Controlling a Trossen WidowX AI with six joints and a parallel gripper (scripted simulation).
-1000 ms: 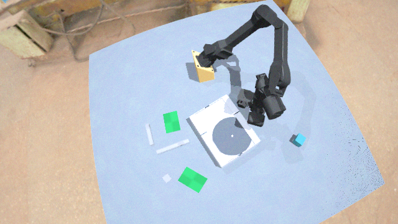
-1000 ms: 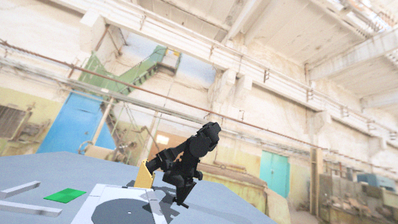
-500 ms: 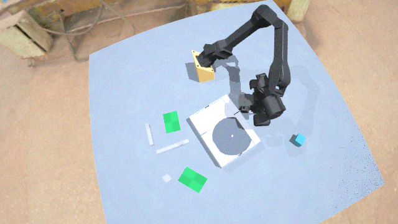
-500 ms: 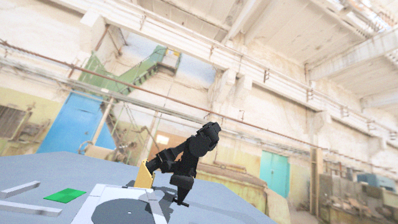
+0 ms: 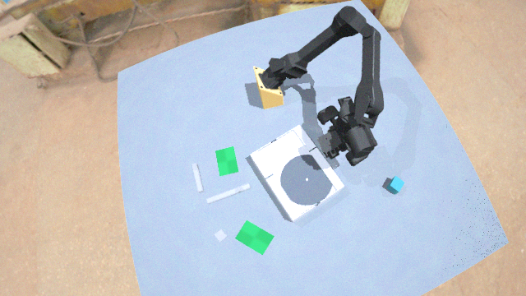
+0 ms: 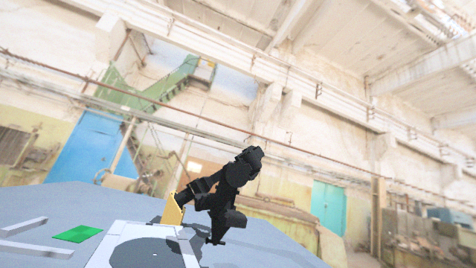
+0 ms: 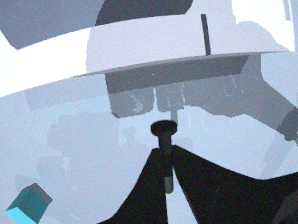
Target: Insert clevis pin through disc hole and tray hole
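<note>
Gripping the dark clevis pin by its shank, my claw was closed on it, one finger to each side. The round head stuck out just beyond my fingertips, and the shank ran back between them. I could not tell whether the pin touched the tabletop.

I had the claw outside the steel tray, near one of its long sides, so the pin was not in the disc's hole. The wide grey disc lay flat within the tray, toward one end, with its small middle hole showing pale. A shadow fell over part of the disc and the tray's edge.

My arm reached over from a yellow wedge-shaped mount and bent down to the claw. A blue cube sat apart from the tray, on the claw's side. Across the tray lay a green patch and a second green patch, with a short pale bar, a longer pale bar and a small pale block near them.
</note>
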